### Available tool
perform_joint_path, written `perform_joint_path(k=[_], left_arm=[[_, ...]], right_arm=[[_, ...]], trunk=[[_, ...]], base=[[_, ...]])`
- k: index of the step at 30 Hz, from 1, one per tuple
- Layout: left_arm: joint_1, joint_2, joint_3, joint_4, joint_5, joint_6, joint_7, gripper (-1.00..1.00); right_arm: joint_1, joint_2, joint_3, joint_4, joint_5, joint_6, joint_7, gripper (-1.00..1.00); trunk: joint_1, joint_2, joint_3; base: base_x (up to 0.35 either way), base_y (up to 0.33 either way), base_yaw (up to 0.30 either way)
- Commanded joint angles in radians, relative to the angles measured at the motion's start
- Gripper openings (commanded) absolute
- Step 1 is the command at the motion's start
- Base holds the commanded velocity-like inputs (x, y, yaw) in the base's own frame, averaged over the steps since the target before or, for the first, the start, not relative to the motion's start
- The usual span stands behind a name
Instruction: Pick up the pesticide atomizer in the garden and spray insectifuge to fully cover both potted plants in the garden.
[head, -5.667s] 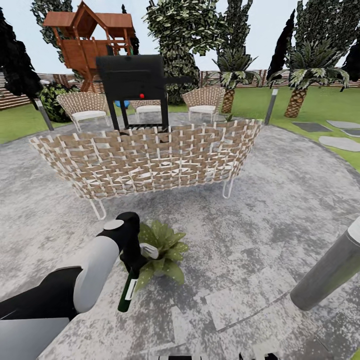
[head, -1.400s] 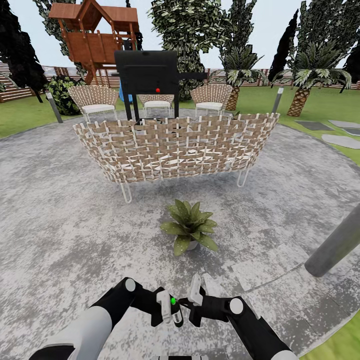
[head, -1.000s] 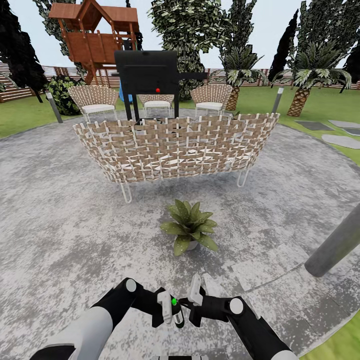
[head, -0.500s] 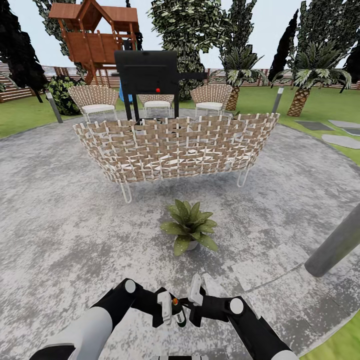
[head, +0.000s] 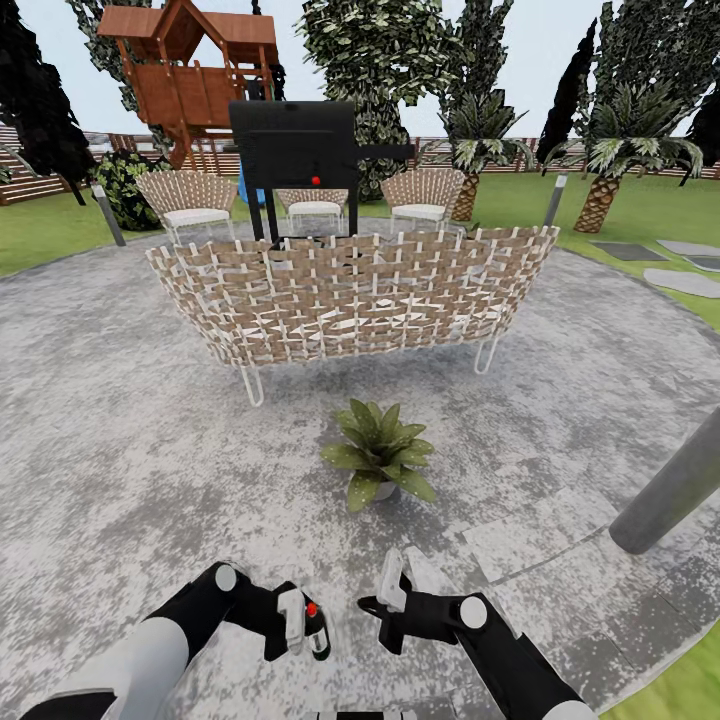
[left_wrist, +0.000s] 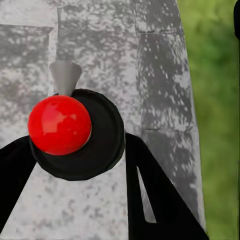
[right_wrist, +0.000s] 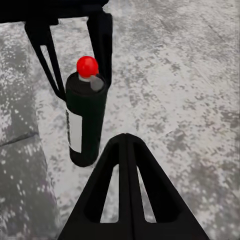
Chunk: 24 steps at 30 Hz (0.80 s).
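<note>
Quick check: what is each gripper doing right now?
Left gripper: shut on the pesticide atomizer.
Right gripper: shut, empty.

I'm in a backyard garden: round stone patio, wicker sofa at twelve o'clock, black grill, wooden playhouse at eleven, lawn, palms at two.

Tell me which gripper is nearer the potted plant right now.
Right. The right gripper sits just short of the potted plant, almost in line with it; the left gripper, holding the pesticide atomizer, is lower and further left.
</note>
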Motion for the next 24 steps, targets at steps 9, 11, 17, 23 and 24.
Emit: perform_joint_path(k=[9, 11, 17, 23, 24], left_arm=[[0.057, 0.14, 0.014, 0.081, -0.001, 0.006, 0.031, -1.0], [0.084, 0.156, 0.027, 0.083, 0.001, 0.01, 0.102, -1.0], [0.187, 0.173, 0.482, 0.086, 0.012, 0.011, 0.383, -1.0], [0.274, 0.173, 0.886, 0.082, 0.043, -0.002, 0.554, -1.0], [0.284, 0.173, 0.916, 0.082, 0.045, -0.002, 0.577, -1.0]], right_arm=[[0.0, -0.009, -0.004, 0.166, 0.009, -0.011, -0.133, 1.0], [0.0, -0.015, -0.004, 0.269, 0.008, -0.012, -0.269, 1.0], [0.0, -0.046, -0.007, 0.624, -0.038, -0.015, -0.822, 1.0], [0.0, -0.043, -0.008, 0.637, -0.362, -0.046, -0.935, 1.0], [0.0, -0.046, -0.009, 0.638, -0.402, -0.058, -0.937, 1.0]], trunk=[[0.0, 0.0, -0.001], [0.0, 0.0, -0.001], [0.0, 0.0, -0.001], [0.0, 0.0, -0.001], [0.0, 0.0, -0.001]], base=[[0.0, 0.0, 0.0], [0.0, 0.0, 0.0], [0.0, 0.0, 0.0], [0.0, 0.0, 0.0], [0.0, 0.0, 0.0]])
